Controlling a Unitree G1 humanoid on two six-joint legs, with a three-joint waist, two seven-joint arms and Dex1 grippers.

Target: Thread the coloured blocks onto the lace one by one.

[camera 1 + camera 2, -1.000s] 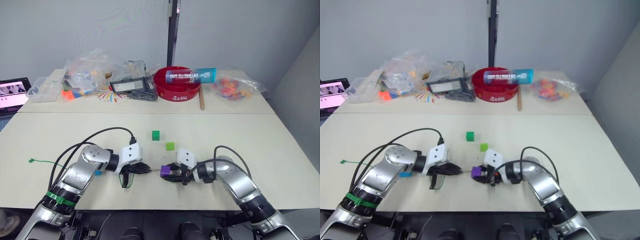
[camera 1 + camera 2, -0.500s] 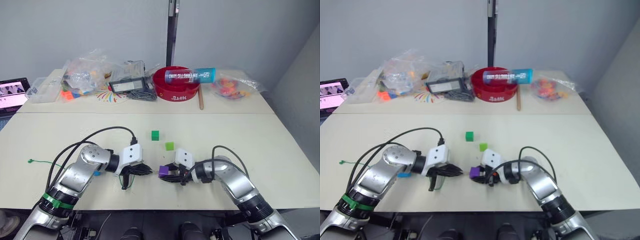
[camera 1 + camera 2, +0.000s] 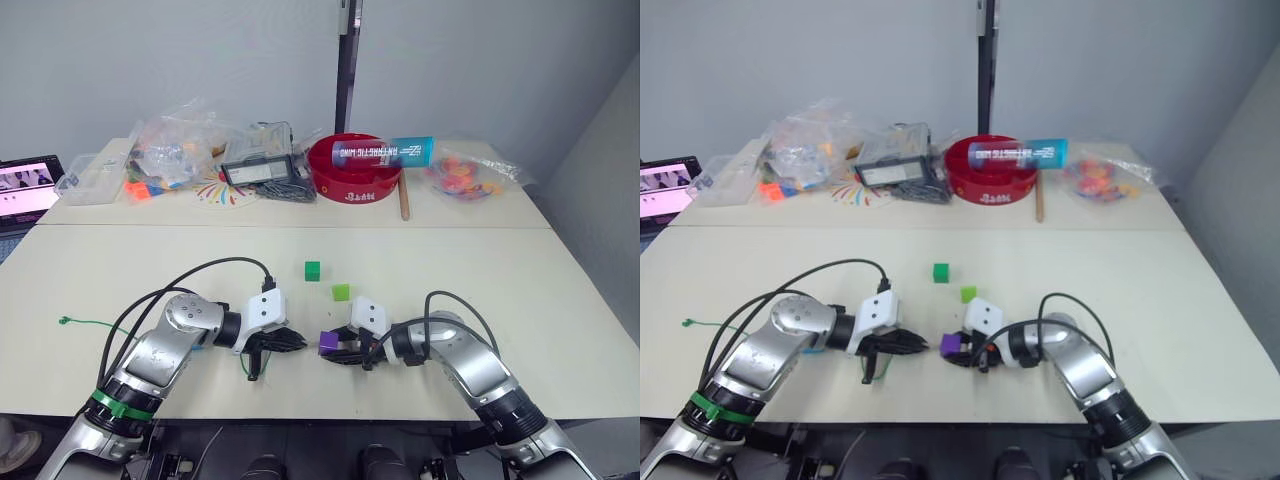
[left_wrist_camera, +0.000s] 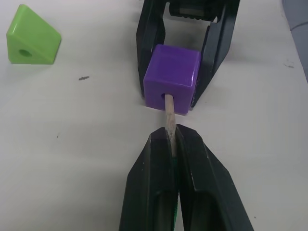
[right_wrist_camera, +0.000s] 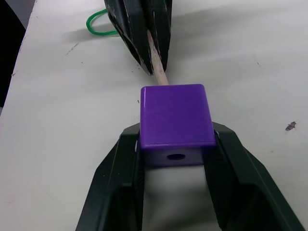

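My right gripper is shut on a purple block, holding it just above the table with its hole facing my left gripper. The left gripper is shut on the lace's pale stiff tip, and the tip's end sits in the hole of the purple block. The green lace loops under the left gripper and its knot lies far to the left. A dark green block and a light green block lie just beyond the grippers. A blue block peeks out beside my left arm.
Along the back of the table stand a red bowl with a blue-capped tube across it, clear plastic bags of coloured pieces, a wooden stick and a laptop at the far left. Black cables arc over both arms.
The two grippers still have a small gap between them. The left gripper moved right with the lace tip, which now meets the hole of the purple block.
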